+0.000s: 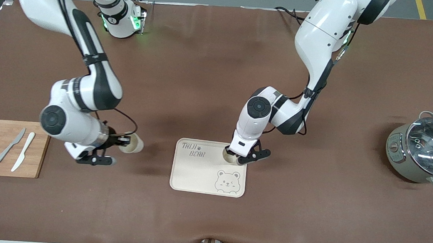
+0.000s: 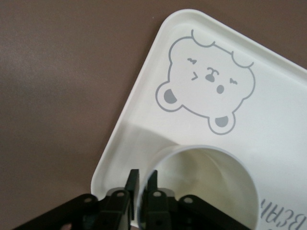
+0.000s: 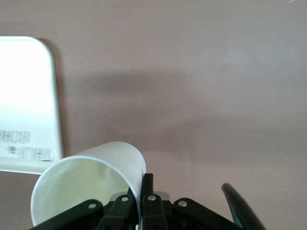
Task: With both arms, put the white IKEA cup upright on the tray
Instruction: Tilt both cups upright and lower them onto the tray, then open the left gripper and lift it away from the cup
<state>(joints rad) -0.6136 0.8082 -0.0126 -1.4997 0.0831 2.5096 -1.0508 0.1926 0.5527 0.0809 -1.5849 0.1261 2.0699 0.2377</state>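
Item: two white cups. Left gripper (image 1: 236, 159) pinches the rim of an upright cup (image 2: 206, 184) on the tray (image 1: 197, 174); right gripper (image 1: 122, 142) pinches the tilted second cup (image 1: 131, 144) over the table between cutting board (image 1: 5, 149) and tray. Risk: a thin rim pinch may slip, tipping either cup on release.

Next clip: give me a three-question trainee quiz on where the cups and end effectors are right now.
1. True or false: the left end effector pinches the rim of a cup standing upright on the tray.
2. What does the right end effector hold, and over what?
3. Which item sits on the cutting board? A) pot B) lemon slices C) tray

Key:
1. True.
2. A second white cup, tilted on its side, over the bare table between the cutting board and the tray.
3. B.
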